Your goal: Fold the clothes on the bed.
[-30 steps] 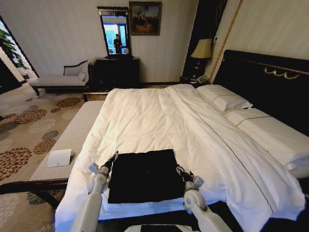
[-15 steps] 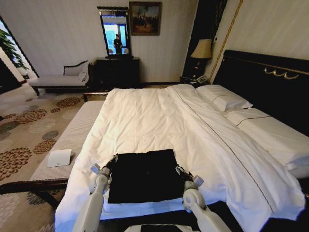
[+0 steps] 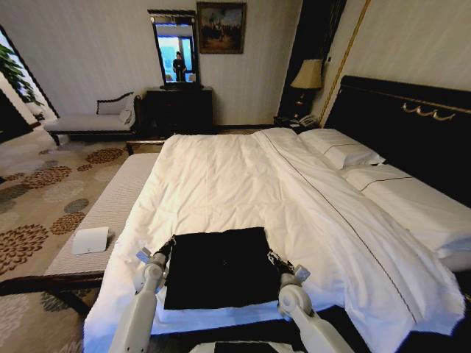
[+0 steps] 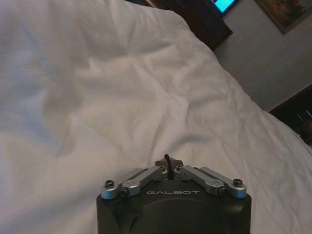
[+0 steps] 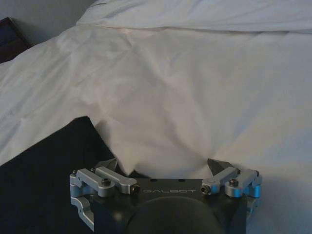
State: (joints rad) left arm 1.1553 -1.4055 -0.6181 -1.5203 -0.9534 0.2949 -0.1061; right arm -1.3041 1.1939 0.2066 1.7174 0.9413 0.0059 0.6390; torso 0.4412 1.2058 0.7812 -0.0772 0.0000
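My left gripper (image 3: 168, 245) pressed together at folded black T-shirt's (image 3: 221, 266) left edge; my right gripper (image 3: 273, 259) spread wide at its right edge, on white duvet (image 3: 221, 176).

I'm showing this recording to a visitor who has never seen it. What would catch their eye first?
A black T-shirt, folded into a neat rectangle, lies on the near part of the bed's white duvet. The left gripper sits at its left edge with fingers shut; the right gripper sits at its right edge, fingers open. Beyond, white pillows lie against the dark headboard.
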